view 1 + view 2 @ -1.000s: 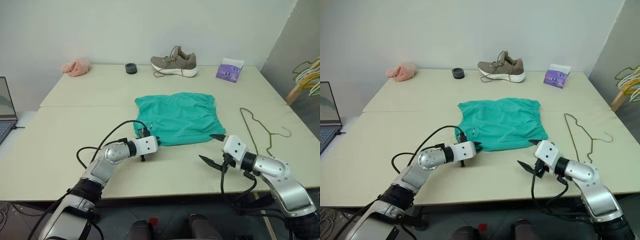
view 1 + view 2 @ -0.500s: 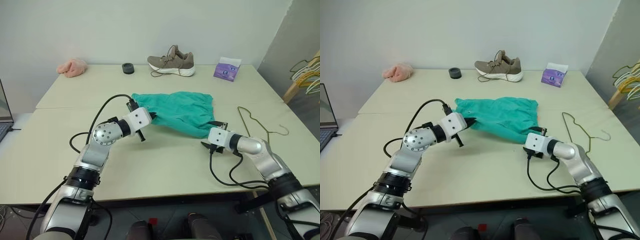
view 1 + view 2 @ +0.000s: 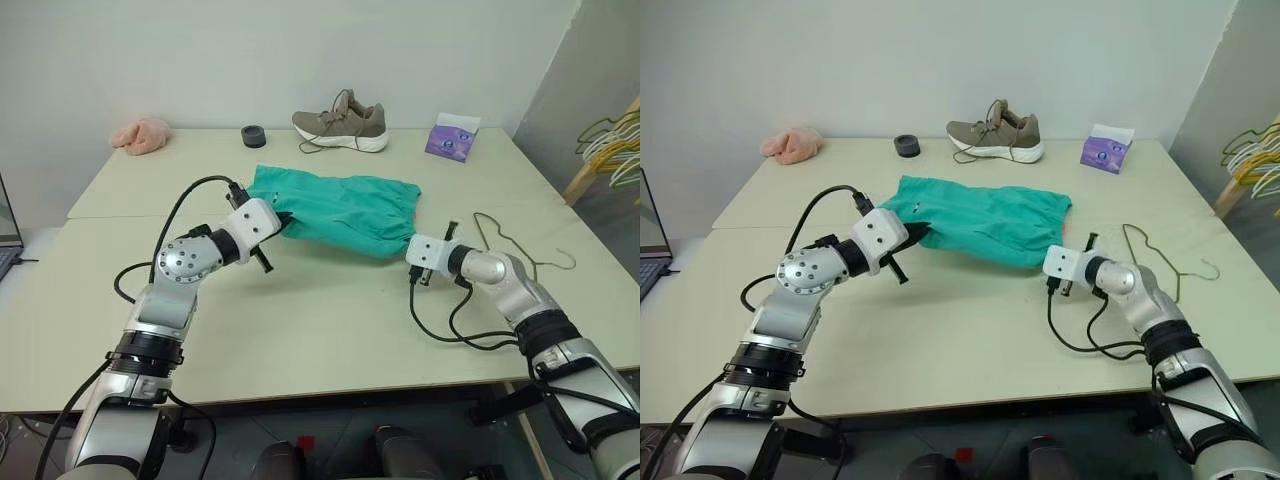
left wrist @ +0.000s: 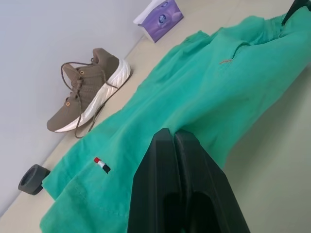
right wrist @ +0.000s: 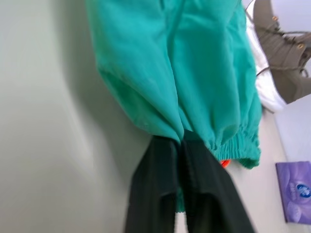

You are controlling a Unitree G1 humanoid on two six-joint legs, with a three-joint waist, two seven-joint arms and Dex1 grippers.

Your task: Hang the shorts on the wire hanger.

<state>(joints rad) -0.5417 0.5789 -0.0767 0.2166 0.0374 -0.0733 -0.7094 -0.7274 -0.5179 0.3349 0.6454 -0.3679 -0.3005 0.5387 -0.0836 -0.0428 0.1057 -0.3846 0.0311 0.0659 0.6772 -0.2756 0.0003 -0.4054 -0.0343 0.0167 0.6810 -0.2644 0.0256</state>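
Lifted and dragged farther back since a second ago: shorts point(image 3: 340, 212), pinched at opposite corners by clenched left claw point(image 3: 281, 218) and right claw point(image 3: 406, 247), hanging just above worktop point(image 3: 300, 320). Wire hanger point(image 3: 510, 240) lying flat nearby.

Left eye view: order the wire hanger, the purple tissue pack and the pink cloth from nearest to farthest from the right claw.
1. Wire hanger: just beside the right claw, on its right.
2. Tissue pack: far edge, right side.
3. Pink cloth: far left corner.
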